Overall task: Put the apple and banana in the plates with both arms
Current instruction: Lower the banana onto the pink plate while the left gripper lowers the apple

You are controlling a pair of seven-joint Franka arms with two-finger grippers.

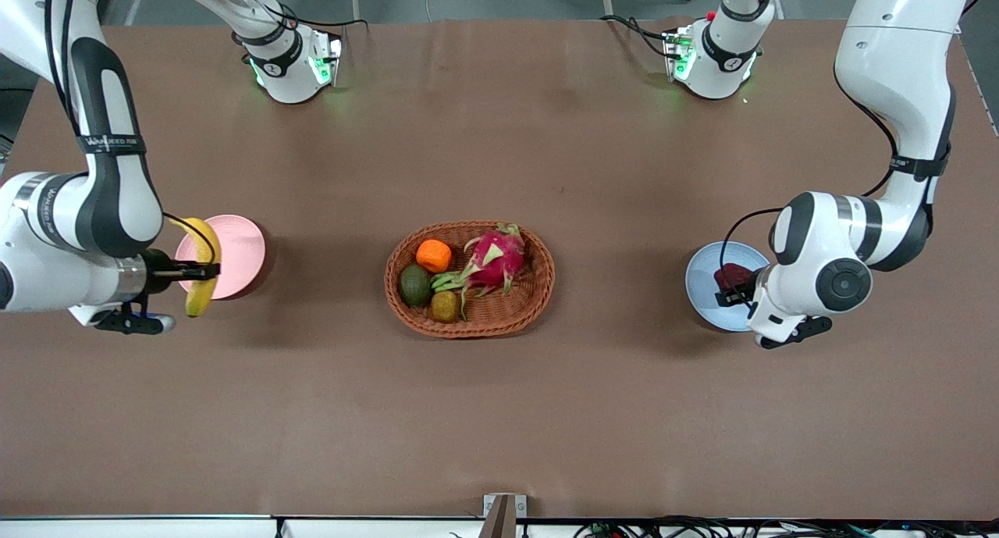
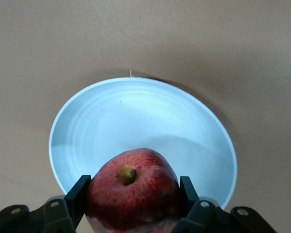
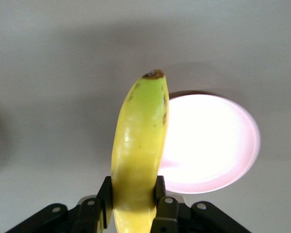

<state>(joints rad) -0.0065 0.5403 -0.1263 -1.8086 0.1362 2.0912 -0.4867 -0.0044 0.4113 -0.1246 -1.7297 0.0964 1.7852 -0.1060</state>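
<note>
- While your left tool (image 2: 133, 204) grips the apple (image 2: 132, 194) over the blue plate (image 2: 111, 121), nothing is released yet.
- Your right tool (image 3: 131, 204) clamps the banana (image 3: 138, 145) over the pink plate's (image 3: 218, 141) edge; both drops remain.

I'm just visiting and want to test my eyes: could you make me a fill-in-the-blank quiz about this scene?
1. The left gripper holds the small dark red apple over the light ____ round plate.
2. The right gripper grips the long yellow ____.
3. The pale pink round plate holds ____ fruit.
4. The orange lies in the brown wicker ____.

Missing: blue; banana; no; basket
</note>
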